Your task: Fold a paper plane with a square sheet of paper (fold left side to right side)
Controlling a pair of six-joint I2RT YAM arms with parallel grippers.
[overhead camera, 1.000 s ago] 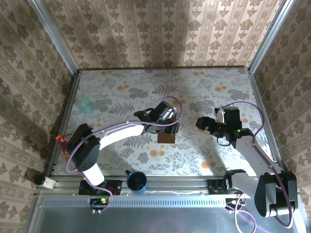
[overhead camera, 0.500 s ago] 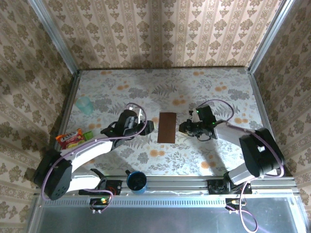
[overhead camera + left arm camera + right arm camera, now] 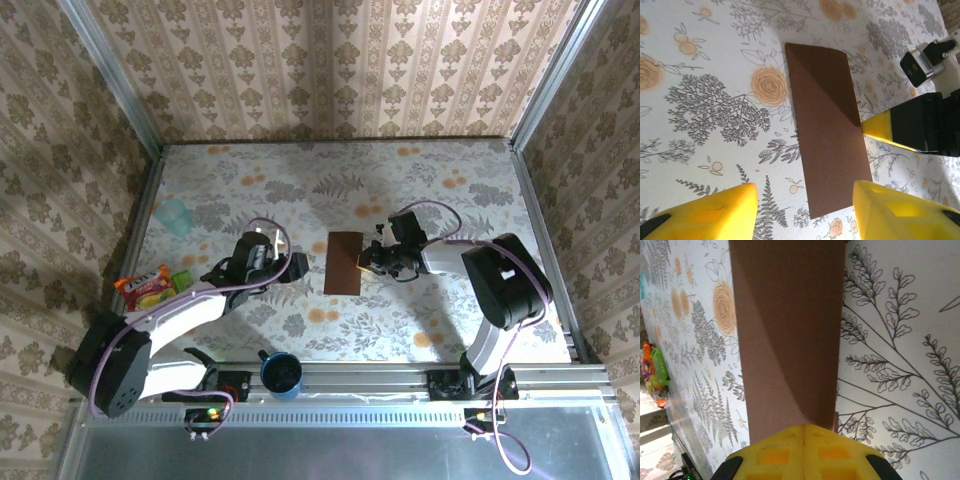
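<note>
The square sheet of paper [image 3: 345, 263] lies flat at the table's middle, folded into a narrow dark reddish-brown rectangle with a diagonal shadow across it. A paper plane is out of view. My right gripper [image 3: 366, 262] is shut, and its joined yellow fingertips [image 3: 804, 432] rest on the middle of the paper's right long edge [image 3: 785, 330]; that tip also appears in the left wrist view [image 3: 880, 129]. Just left of the paper, my left gripper [image 3: 297, 265] stands open above the table, its fingers [image 3: 725, 210] either side of the paper's near corner, holding nothing.
A dark blue cup [image 3: 282, 373] stands at the near edge between the arm bases. At the far left stands a pale teal cup [image 3: 175, 215]. An orange snack packet [image 3: 143, 287] lies by the left rail. Patterned walls enclose the table.
The left gripper has drawn back to the left. The paper now lies flat as a folded rectangle. The right gripper has moved left to its right edge and shut.
</note>
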